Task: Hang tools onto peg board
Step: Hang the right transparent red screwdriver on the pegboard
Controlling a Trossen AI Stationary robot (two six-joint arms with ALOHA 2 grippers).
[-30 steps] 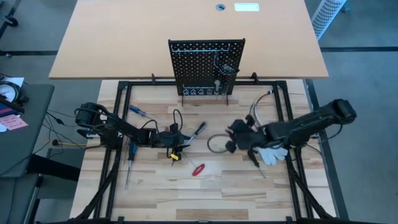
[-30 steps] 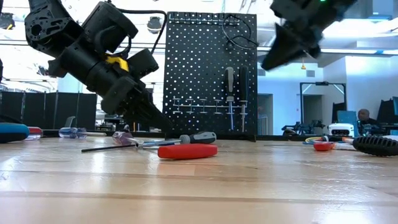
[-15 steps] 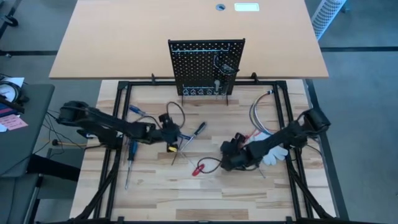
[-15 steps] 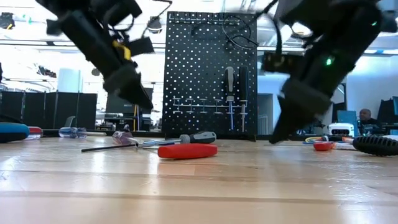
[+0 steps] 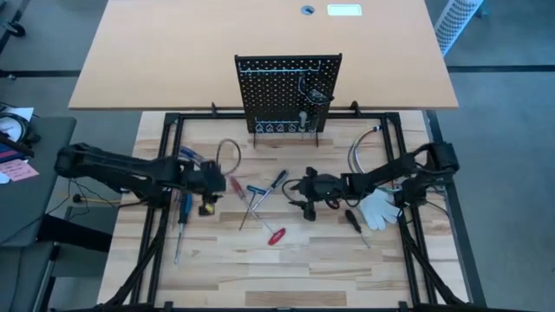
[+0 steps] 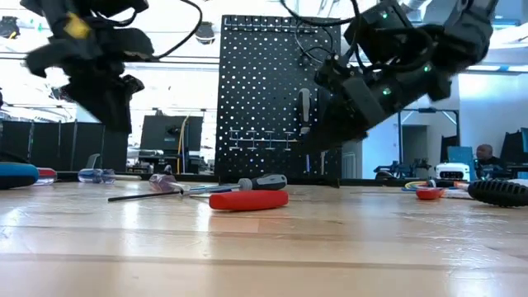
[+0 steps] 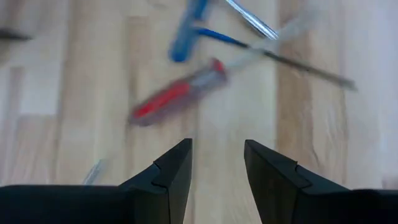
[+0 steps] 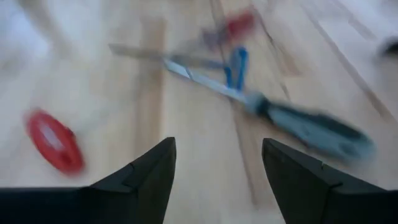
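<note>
The black peg board stands upright at the table's far edge, with two screwdrivers hanging on it. Loose tools lie on the wood at mid-table: a red-handled screwdriver, a blue-handled tool, a dark-handled screwdriver and a red piece. My left gripper hovers open just left of this group, above the table. My right gripper is open just right of the group, slanting down toward it. Nothing lies between either pair of fingers.
Two blue-handled screwdrivers lie under the left arm. A white glove, a dark screwdriver and a grey coiled cable lie by the right arm. Bare wood stretches along the near edge.
My left gripper has risen and drawn back toward the table's left edge, away from the tools. My right gripper has come down from high above the table, tipped toward level, and ended close to the tools at mid-table. The tools lie as before.
</note>
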